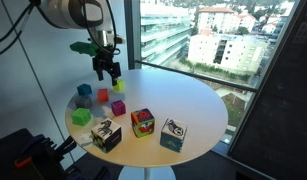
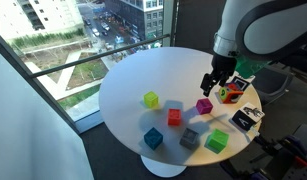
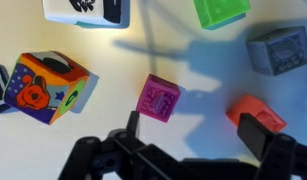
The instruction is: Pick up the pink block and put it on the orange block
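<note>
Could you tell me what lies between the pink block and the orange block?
Only bare table, in the wrist view, between the pink block and orange block.

On the tabletop (image 3: 178, 40), the pink block (image 3: 158, 97) lies between the patterned cube (image 3: 50, 87) and the orange block (image 3: 255, 112), touching neither.

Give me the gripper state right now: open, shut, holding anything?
Gripper: open, holding nothing. The pink block is not grasped.

hand (image 3: 193, 130) spread | pink block (image 3: 158, 96) nr one finger | orange block (image 3: 257, 112) nr other
</note>
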`<act>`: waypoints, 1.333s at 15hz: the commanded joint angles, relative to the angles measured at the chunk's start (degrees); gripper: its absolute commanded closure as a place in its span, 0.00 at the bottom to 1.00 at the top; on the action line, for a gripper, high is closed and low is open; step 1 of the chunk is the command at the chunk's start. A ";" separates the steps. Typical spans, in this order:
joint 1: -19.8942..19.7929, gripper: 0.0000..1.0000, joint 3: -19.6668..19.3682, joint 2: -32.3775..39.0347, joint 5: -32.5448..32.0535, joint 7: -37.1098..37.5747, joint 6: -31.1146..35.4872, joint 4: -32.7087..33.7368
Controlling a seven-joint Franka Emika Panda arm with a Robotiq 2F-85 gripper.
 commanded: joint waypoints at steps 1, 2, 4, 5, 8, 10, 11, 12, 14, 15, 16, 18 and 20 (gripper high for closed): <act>-0.11 0.00 0.08 0.04 0.12 -0.06 -0.13 0.18; -0.11 0.00 0.08 0.04 0.14 -0.06 -0.13 0.31; -0.11 0.00 0.08 0.04 0.17 -0.06 -0.14 0.41; -0.11 0.00 0.08 0.04 0.17 -0.06 -0.14 0.41; -0.28 0.00 -0.43 2.03 -1.88 2.45 0.56 1.25; -0.31 0.00 -0.88 3.20 -2.84 3.92 1.29 1.33; -0.30 0.00 -1.21 3.95 -3.54 5.17 2.46 1.26; -0.31 0.00 -1.52 4.79 -3.78 5.94 3.28 1.36; -0.23 0.00 -2.02 6.36 -3.71 6.84 4.95 1.42; -0.09 0.00 -2.34 7.10 -3.92 7.78 6.27 1.34; -0.04 0.00 -2.50 7.78 -3.50 7.78 6.99 1.35; 0.07 0.00 -2.80 9.08 -3.06 8.14 9.24 1.16; 0.27 0.00 -3.07 10.35 -2.98 8.55 10.87 1.24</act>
